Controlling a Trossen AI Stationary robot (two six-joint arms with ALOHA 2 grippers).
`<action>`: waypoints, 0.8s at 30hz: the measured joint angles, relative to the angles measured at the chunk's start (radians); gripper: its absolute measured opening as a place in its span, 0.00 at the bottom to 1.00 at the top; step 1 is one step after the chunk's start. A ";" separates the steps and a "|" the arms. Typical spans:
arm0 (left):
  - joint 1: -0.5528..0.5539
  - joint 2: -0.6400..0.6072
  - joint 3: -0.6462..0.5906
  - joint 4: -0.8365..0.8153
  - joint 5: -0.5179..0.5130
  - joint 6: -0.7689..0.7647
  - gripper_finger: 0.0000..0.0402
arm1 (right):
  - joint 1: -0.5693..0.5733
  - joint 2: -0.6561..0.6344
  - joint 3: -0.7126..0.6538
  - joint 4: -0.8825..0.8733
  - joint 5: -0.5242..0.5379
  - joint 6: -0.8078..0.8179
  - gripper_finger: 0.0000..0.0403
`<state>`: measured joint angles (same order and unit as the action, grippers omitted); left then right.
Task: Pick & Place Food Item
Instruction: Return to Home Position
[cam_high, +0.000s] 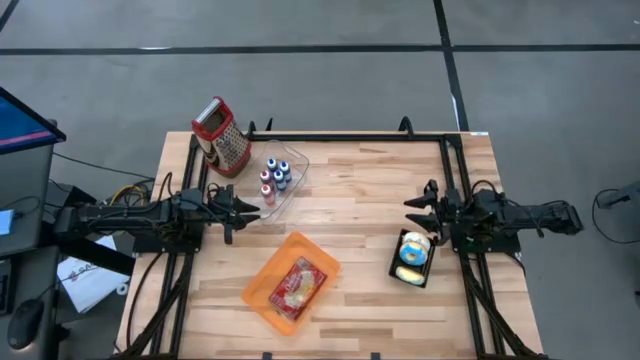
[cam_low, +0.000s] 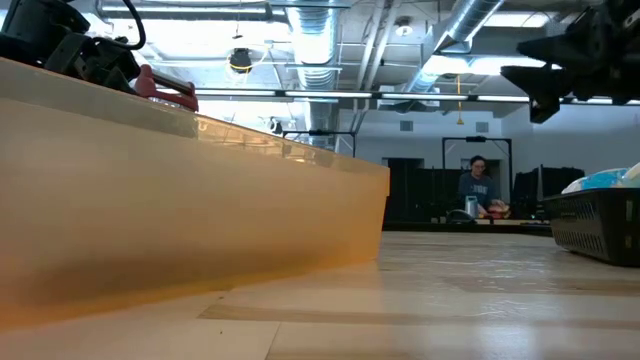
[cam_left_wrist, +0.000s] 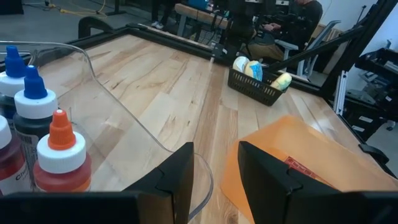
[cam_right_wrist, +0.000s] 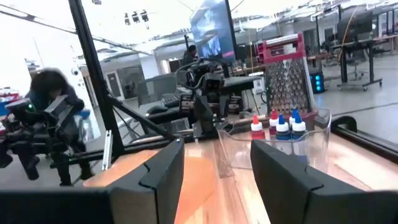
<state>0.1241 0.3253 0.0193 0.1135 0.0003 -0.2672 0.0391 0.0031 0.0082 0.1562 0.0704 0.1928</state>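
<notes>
A red food packet (cam_high: 296, 285) lies flat in an orange tray (cam_high: 262, 298) near the table's front middle; the left wrist view shows its corner (cam_left_wrist: 300, 167). A black basket (cam_high: 397, 262) at the right holds yellow, white and blue food items (cam_high: 413, 250). My left gripper (cam_high: 245, 210) stands mostly closed at the table's left, level, beside a clear container (cam_high: 290, 165); nothing is between its fingers (cam_left_wrist: 216, 155). My right gripper (cam_high: 415, 210) is open and empty (cam_right_wrist: 216, 152), raised at the table's right, just beyond the basket's far end.
The clear container holds several small bottles (cam_high: 273, 178) with red and blue caps. A metal grater with a red handle (cam_high: 222, 135) stands at the far left. A black frame rail (cam_high: 350, 137) runs along the table's edges. Bare wood lies in the middle (cam_high: 350, 200).
</notes>
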 joint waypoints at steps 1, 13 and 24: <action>0.000 0.000 0.000 0.000 0.000 0.000 0.30 | 0.000 0.000 0.000 -0.003 -0.002 -0.005 0.44; 0.000 0.005 0.000 0.002 0.000 0.000 0.30 | 0.000 -0.001 -0.001 -0.053 0.001 -0.117 0.44; 0.000 0.005 0.000 0.002 0.000 0.000 0.30 | -0.001 0.036 -0.001 -0.134 -0.018 -0.130 0.44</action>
<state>0.1238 0.3302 0.0196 0.1150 0.0006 -0.2672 0.0380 0.0396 0.0071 0.0219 0.0521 0.0630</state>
